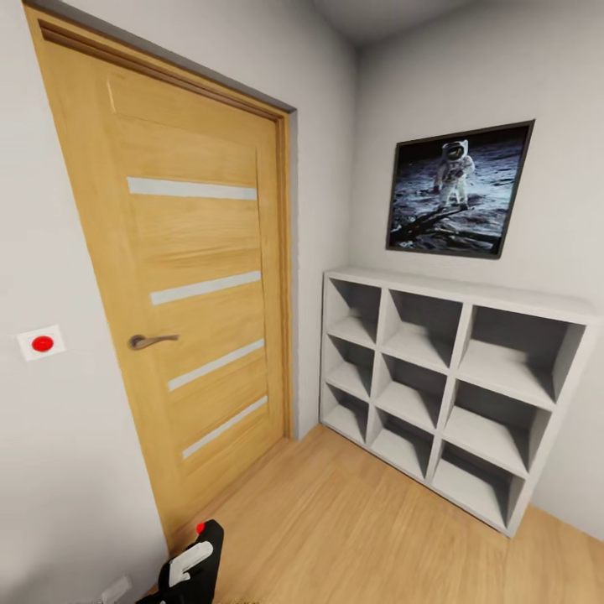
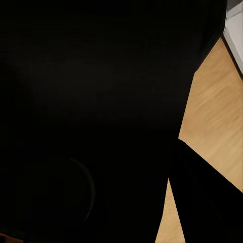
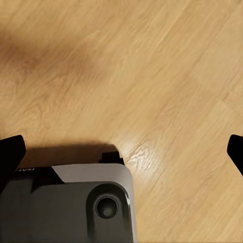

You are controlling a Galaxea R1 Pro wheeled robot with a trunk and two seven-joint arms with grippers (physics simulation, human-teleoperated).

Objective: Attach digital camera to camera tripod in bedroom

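At the bottom left of the head view the digital camera [image 1: 210, 541] shows as a black body with a small red button on top. A white fingertip of my left gripper [image 1: 191, 567] lies against it, and the gripper looks shut on it. In the left wrist view a dark mass, very close, covers most of the picture, with wood floor [image 2: 212, 111] beside it. My right gripper [image 3: 121, 152] is open, with its black fingertips [image 3: 10, 152] far apart over bare floor. The camera tripod is out of view.
A closed wooden door [image 1: 193, 277] with a lever handle [image 1: 151, 340] stands ahead on the left. A white cube shelf [image 1: 445, 377] lines the right wall under a framed astronaut picture [image 1: 457, 189]. A red wall button [image 1: 42, 343] sits left of the door. My grey base [image 3: 71, 202] is below the right gripper.
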